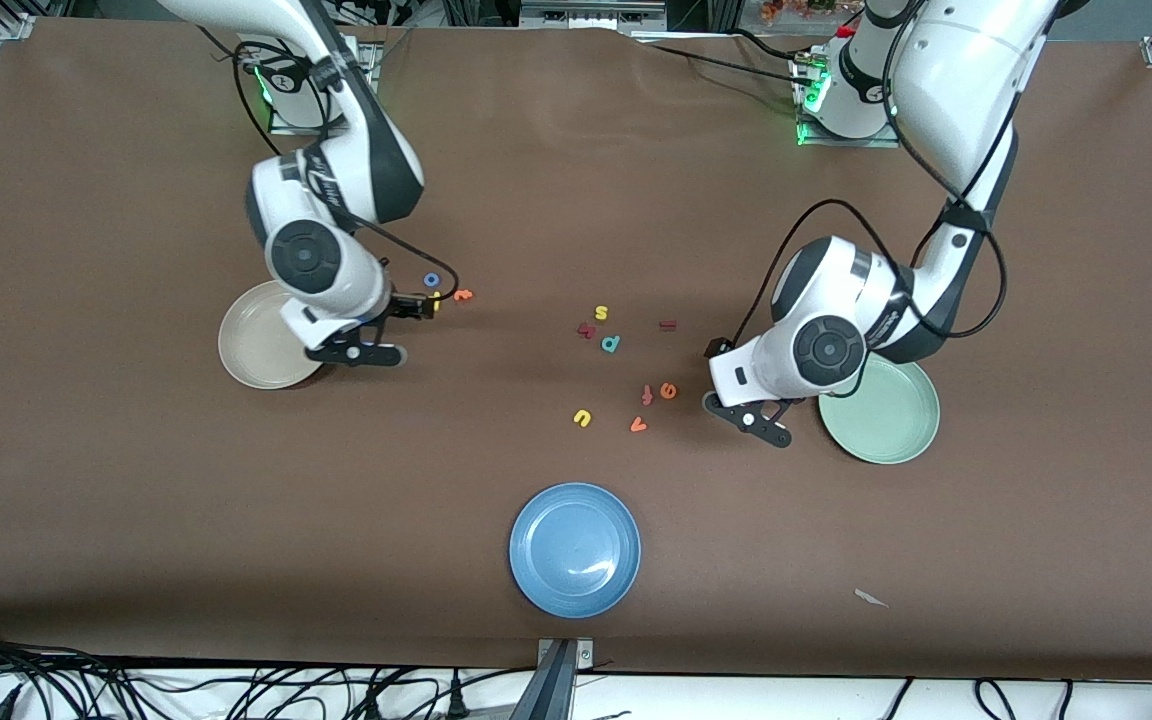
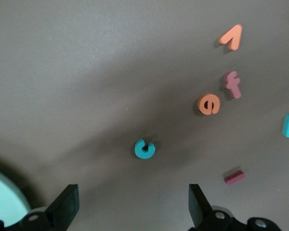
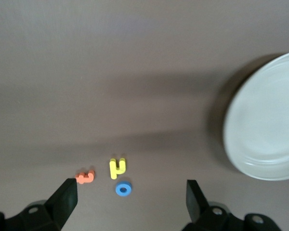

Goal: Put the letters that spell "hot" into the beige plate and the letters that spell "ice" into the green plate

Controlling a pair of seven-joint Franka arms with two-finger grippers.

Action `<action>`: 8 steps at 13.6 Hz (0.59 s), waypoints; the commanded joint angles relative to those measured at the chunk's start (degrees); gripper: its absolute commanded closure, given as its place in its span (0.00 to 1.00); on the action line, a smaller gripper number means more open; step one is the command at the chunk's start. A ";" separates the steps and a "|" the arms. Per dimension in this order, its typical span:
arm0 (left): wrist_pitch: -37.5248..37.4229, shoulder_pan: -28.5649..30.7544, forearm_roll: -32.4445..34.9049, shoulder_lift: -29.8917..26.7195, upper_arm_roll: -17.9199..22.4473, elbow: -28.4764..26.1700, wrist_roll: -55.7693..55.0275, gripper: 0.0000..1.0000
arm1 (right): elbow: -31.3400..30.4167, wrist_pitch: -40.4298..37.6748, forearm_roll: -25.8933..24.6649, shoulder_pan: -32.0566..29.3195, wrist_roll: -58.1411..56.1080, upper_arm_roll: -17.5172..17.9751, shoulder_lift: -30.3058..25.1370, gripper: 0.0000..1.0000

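On the table (image 1: 136,500), three plates.

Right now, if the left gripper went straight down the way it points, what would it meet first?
Probably bare table: the open left gripper points down, and the teal c lies just ahead of its fingertips, not clearly between them. Depth is unclear.

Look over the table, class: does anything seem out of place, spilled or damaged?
One oddity: a small pale scrap lies on the brown table, near its front edge toward the left arm's end, apart from the foam letters. It looks like stray litter. Nothing looks spilled or damaged.
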 commanded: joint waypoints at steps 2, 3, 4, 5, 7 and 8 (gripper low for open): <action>4.73 -0.27 -1.49 0.11 0.32 -3.11 1.74 0.04 | -8.96 11.88 0.57 0.36 4.52 3.80 0.32 0.01; 6.74 -0.36 -1.49 0.11 0.32 -4.42 1.74 0.05 | -10.02 14.60 0.57 0.36 6.72 5.12 1.29 0.01; 9.46 -0.36 -1.32 0.29 0.32 -5.74 1.74 0.06 | -10.73 16.71 0.57 0.36 7.78 5.83 1.91 0.02; 12.01 -0.27 -1.14 0.72 0.32 -6.97 1.74 0.06 | -10.99 17.26 0.57 0.36 7.88 5.84 2.44 0.15; 14.66 -0.36 -0.88 2.13 0.32 -7.42 1.74 0.07 | -11.26 17.35 0.57 0.36 6.92 5.84 2.97 0.25; 14.85 -0.97 -0.79 2.05 0.32 -7.86 1.65 0.11 | -11.26 17.35 0.48 0.36 6.57 5.84 2.97 0.35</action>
